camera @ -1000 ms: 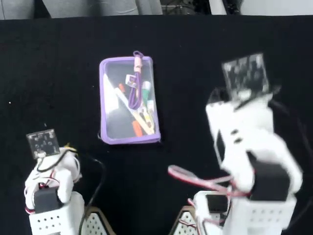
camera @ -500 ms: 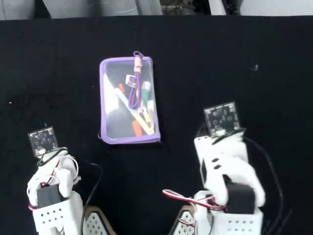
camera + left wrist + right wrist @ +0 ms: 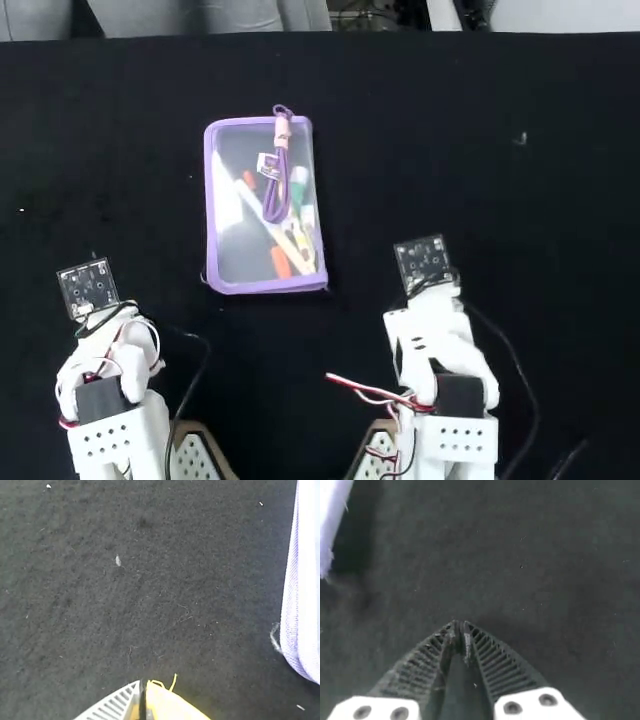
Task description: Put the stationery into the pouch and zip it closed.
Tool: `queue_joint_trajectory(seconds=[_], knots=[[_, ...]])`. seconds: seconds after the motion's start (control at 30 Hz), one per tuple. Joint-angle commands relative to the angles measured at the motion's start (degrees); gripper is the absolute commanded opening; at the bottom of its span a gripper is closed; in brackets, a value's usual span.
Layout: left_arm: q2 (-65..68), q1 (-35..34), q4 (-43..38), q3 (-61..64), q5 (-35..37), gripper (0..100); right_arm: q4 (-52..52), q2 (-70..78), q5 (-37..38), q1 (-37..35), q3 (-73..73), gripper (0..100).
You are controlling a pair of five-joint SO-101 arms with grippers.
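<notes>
A clear pouch (image 3: 264, 205) with a purple border lies flat on the black table, left of centre in the high view. Pens and other stationery (image 3: 285, 230) show through it, and a pink and purple zipper pull (image 3: 281, 125) sits at its far end. Both arms are folded back at the near edge, away from the pouch. My left gripper (image 3: 142, 692) is shut above bare cloth, with the pouch edge (image 3: 300, 600) off to its side. My right gripper (image 3: 459, 632) is shut too, holding nothing, and a corner of the pouch (image 3: 332, 515) shows beyond it.
The black cloth (image 3: 480, 130) covers the whole table, with open room right of the pouch. The left arm's base (image 3: 105, 420) and the right arm's base (image 3: 440, 400) stand at the near edge with loose cables. Small white specks (image 3: 117, 560) lie on the cloth.
The right arm has pulled back from mid-table and folded down to the near edge. The left arm settled slightly lower. The pouch has not moved.
</notes>
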Motion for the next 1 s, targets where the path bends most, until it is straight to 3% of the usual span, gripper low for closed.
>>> queue_joint_trajectory(seconds=[0.0,0.97], knots=[[-0.1,-0.1,-0.3,1.4,-0.1,3,5.0,-4.8,0.0,0.4,0.0,1.2],[-0.1,-0.1,-0.3,1.4,-0.1,3,7.3,-4.8,-0.3,0.8,0.0,1.2]])
